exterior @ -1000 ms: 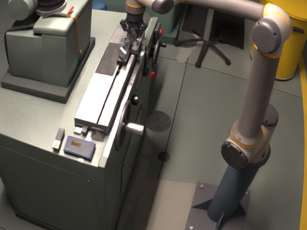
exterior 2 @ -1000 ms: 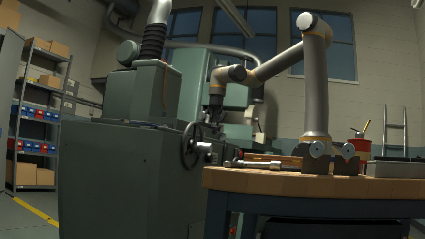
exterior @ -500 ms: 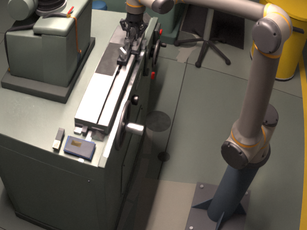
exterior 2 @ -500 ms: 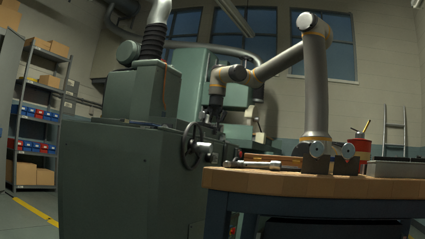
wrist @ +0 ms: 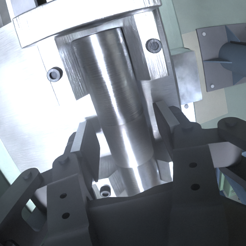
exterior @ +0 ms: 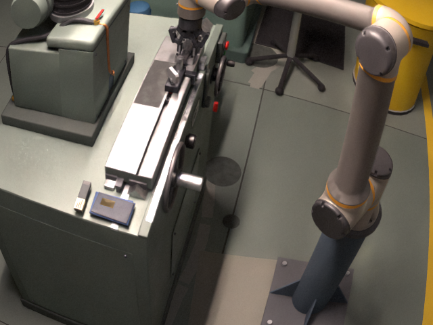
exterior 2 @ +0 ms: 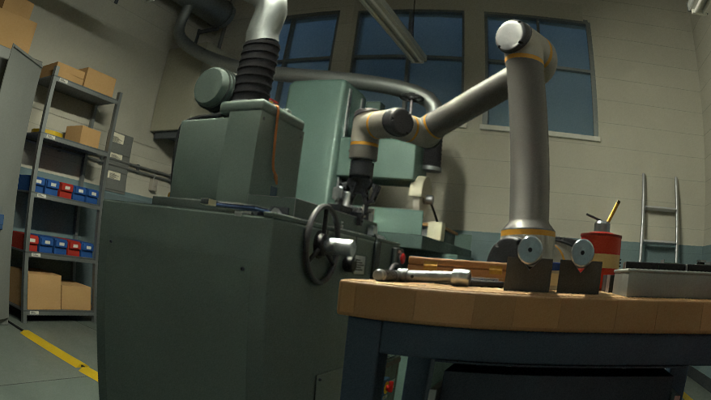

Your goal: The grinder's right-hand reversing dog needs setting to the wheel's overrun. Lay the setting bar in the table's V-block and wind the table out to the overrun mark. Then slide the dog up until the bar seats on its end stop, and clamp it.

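My gripper [exterior: 186, 49] [exterior 2: 359, 199] [wrist: 125, 130] hangs over the far end of the grinder's table and is open, holding nothing. Between its fingers the steel setting bar [wrist: 117, 110] [exterior: 179, 63] lies in the table's V-block [wrist: 146, 66], with a gap showing on each side of it in the wrist camera. The bar's far end runs up under a bright steel plate [wrist: 80, 16]. On the table's front rail sits the dark reversing dog [exterior: 174, 85]. The table handwheel [exterior: 221, 71] is on the machine's front, right of the gripper.
The grinder's green wheelhead housing [exterior: 70, 59] stands left of the table. A second handwheel [exterior: 175, 180] [exterior 2: 323, 244] juts from the front near the corner. A blue case [exterior: 112, 208] and a small block [exterior: 83, 196] lie on the near deck. A wooden bench [exterior 2: 527, 303] stands apart.
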Action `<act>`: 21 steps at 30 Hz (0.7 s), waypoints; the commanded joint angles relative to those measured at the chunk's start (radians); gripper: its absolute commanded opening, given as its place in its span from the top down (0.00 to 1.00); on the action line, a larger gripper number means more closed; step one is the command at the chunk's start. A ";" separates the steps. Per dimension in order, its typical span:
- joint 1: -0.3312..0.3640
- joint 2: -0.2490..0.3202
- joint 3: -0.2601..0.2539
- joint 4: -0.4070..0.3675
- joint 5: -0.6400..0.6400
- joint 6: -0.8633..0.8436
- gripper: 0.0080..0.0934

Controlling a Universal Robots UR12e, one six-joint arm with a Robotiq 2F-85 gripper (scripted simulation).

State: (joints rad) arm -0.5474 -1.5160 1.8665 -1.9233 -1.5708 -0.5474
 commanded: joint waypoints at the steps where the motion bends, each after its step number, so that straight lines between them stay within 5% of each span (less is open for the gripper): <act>1: 0.000 0.000 -0.001 0.000 0.000 0.000 0.53; 21: 0.000 -0.019 -0.045 0.064 0.000 0.000 0.53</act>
State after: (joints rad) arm -0.5474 -1.5345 1.8220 -1.8585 -1.5708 -0.5474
